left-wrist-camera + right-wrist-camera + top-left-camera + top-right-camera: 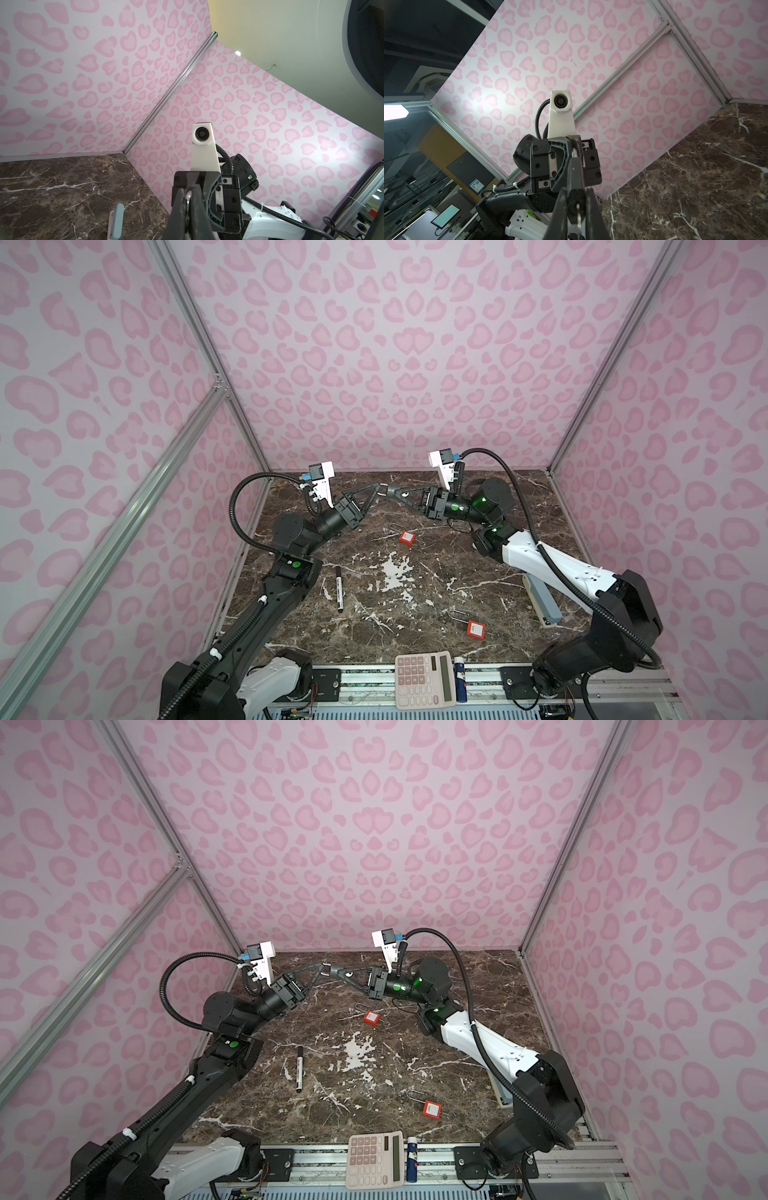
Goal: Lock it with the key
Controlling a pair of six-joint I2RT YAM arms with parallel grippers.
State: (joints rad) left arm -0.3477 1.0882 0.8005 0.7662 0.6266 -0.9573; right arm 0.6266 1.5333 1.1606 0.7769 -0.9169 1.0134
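Calculator [423, 680] sits at the front edge, nearest the lens; not part of the job. Marker pen [339, 588] lies loose on the table [299, 630]. At the far back, above the marble, left gripper [377, 488] and right gripper [394, 492] meet tip to tip. Each claw is closed almost fully, and both pinch one silvery metal piece [385, 489] held clear of the surface. Key, key ring or shackle: cannot tell, too small in both top views. The right wrist view shows a black knob with a silver sliver between the right fingers; possibly a key head, unconfirmed. Just forward of the meeting point a red padlock [407, 538] lies flat, its thin shackle barely visible. A second red padlock [476, 629] lies nearer the front right, shackle pointing left. Judgement: the locks are small, rigid and light, with smooth plastic bodies; grip across the flat faces of the body, not the thin shackle. A key would be thin, slick and prone to twisting; hold it by the head. Grey stapler [540, 601] is partly hidden under the right arm.
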